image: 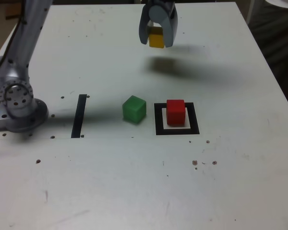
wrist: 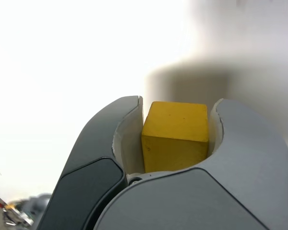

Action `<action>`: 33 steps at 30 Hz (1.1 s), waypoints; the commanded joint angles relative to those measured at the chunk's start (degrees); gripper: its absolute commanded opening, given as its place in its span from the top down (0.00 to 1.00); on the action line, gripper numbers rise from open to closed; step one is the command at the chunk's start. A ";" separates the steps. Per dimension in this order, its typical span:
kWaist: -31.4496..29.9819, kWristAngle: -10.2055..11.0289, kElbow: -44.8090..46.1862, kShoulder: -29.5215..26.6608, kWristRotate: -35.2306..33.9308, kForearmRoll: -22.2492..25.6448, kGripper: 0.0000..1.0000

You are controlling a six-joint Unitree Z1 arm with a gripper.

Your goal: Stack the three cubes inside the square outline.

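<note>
Now the gripper (image: 157,39) hangs at the top centre of the exterior view, nearly closed on the yellow cube (image: 156,38), lifted clear of the table (image: 110,182).

Small, rigid and probably light, the cube should sit safely when pinched on two flat opposite faces, as the wrist view shows; smooth sides might slip if tilted. The red cube (image: 175,112) sits inside the square outline (image: 177,130), right of centre; the green cube (image: 134,109) is just beside its left edge.
</note>
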 commanded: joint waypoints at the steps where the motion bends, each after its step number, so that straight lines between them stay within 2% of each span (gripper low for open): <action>1: -1.30 -0.38 0.97 -1.62 -1.34 0.08 0.67; 5: -4.46 -1.46 3.54 -4.02 -4.55 -0.05 0.67; 14: -13.38 -2.15 8.86 -8.06 -15.07 -0.12 0.67; 25: -23.23 -6.07 10.52 -9.26 -26.06 0.00 0.67; 33: -27.29 -9.14 10.49 -8.76 -30.40 -0.53 0.67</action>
